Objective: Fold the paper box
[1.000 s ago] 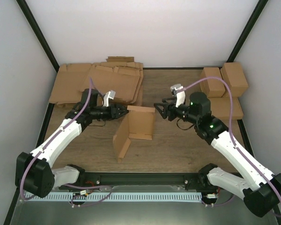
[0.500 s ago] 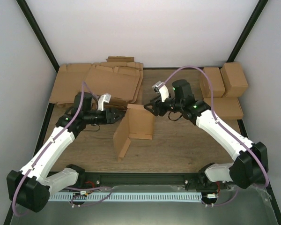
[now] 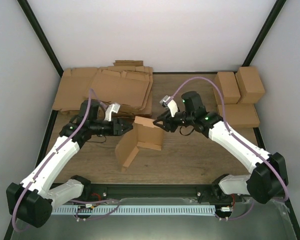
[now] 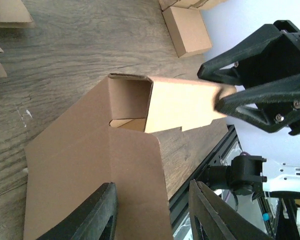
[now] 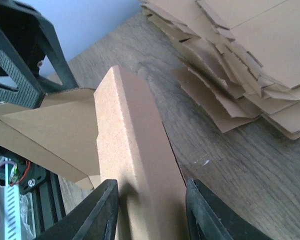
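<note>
The paper box (image 3: 142, 137) stands half-folded in the middle of the table, one upright panel and a flap swung out toward the front left. My left gripper (image 3: 131, 126) is at its left top corner; in the left wrist view it (image 4: 152, 184) is open with the box's big panel (image 4: 90, 165) between the fingers. My right gripper (image 3: 158, 125) is at the right top corner; in the right wrist view it (image 5: 151, 181) is open, straddling the upright panel's edge (image 5: 135, 150). It also shows in the left wrist view (image 4: 230, 92), round the upright panel's end.
A pile of flat cardboard sheets (image 3: 110, 90) lies at the back left, also in the right wrist view (image 5: 245, 65). Three folded boxes (image 3: 240, 87) sit at the back right. The table's front rail (image 3: 155, 190) runs below the box.
My right gripper has swung left and forward onto the box's right top corner. My left gripper has dropped slightly toward the front, and the box's loose flap has shifted a little left.
</note>
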You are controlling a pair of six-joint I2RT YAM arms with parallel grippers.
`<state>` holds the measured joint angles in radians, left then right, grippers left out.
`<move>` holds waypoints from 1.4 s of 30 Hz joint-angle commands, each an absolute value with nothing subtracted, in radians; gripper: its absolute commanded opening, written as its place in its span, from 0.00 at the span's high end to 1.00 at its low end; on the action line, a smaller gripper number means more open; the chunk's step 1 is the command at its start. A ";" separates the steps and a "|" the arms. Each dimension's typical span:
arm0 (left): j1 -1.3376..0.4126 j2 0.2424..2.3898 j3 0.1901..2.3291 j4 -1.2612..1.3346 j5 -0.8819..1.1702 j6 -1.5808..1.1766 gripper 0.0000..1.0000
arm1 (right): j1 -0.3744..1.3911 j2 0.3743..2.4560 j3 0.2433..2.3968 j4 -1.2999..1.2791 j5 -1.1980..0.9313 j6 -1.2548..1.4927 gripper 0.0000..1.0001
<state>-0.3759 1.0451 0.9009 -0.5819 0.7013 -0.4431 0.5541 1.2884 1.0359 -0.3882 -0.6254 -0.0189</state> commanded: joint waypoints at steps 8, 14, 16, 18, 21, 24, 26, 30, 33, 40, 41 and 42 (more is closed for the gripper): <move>-0.386 1.061 0.887 -0.590 0.714 -0.412 0.59 | 0.700 1.216 1.023 -0.430 -0.308 -0.044 0.56; -0.386 1.082 0.899 -0.605 0.702 -0.387 0.59 | 0.770 1.200 1.067 -0.442 -0.153 -0.106 0.55; -0.385 1.089 0.900 -0.603 0.706 -0.381 0.59 | 0.815 1.211 1.085 -0.457 -0.081 -0.148 0.55; -0.385 1.095 0.902 -0.603 0.706 -0.377 0.59 | 0.865 1.233 1.101 -0.471 -0.010 -0.178 0.54; -0.386 1.103 0.906 -0.605 0.705 -0.369 0.60 | 0.917 1.266 1.127 -0.497 0.087 -0.205 0.54; -0.385 1.107 0.908 -0.605 0.702 -0.365 0.62 | 0.944 1.301 1.159 -0.523 0.154 -0.213 0.55; -0.386 1.109 0.908 -0.604 0.702 -0.365 0.62 | 0.967 1.322 1.169 -0.534 0.197 -0.219 0.56; -0.386 1.111 0.906 -0.599 0.700 -0.365 0.62 | 1.011 1.366 1.167 -0.547 0.280 -0.226 0.56; -0.386 1.113 0.902 -0.593 0.702 -0.367 0.62 | 1.030 1.385 1.157 -0.543 0.336 -0.220 0.58; -0.385 1.116 0.904 -0.580 0.706 -0.373 0.62 | 1.063 1.386 1.090 -0.482 0.466 -0.225 0.56; -0.386 1.117 0.903 -0.577 0.706 -0.374 0.62 | 1.067 1.389 1.082 -0.477 0.486 -0.224 0.55; -0.386 1.117 0.904 -0.574 0.706 -0.376 0.62 | 1.071 1.393 1.074 -0.472 0.505 -0.223 0.55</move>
<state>-0.3805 1.1042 0.8974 -0.5625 0.7124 -0.3851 1.0538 1.3663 1.1084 -0.4740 0.3904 -0.2245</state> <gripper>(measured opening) 0.381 0.441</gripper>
